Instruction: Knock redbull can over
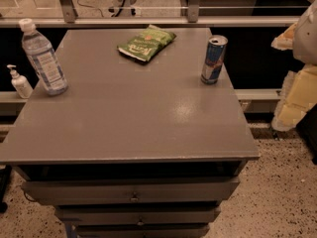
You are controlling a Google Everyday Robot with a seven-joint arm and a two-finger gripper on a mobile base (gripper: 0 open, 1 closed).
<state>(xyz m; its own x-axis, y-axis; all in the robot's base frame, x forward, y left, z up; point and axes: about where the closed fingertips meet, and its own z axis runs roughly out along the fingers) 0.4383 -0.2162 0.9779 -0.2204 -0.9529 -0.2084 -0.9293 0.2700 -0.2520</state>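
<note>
Nearest are the closed drawers (133, 190) under the grey table (124, 118), whose near half is bare. The gripper (296, 95) is the pale, blurred shape at the right edge of the view, out past the table's right side and well apart from everything on it. It stands fully open, and nothing shows in its hold; it touches neither table nor can. The redbull can (214, 59) lies to its left and a little farther off. It stands upright at the far right of the tabletop, close to the right edge, with its long axis vertical. Judged from this, the gripper must travel left, and a push high on the can should tip it toward open tabletop. A water bottle (43, 56) stands at the far left and a green snack bag (146, 43) lies farthest back, both clear of that path
</note>
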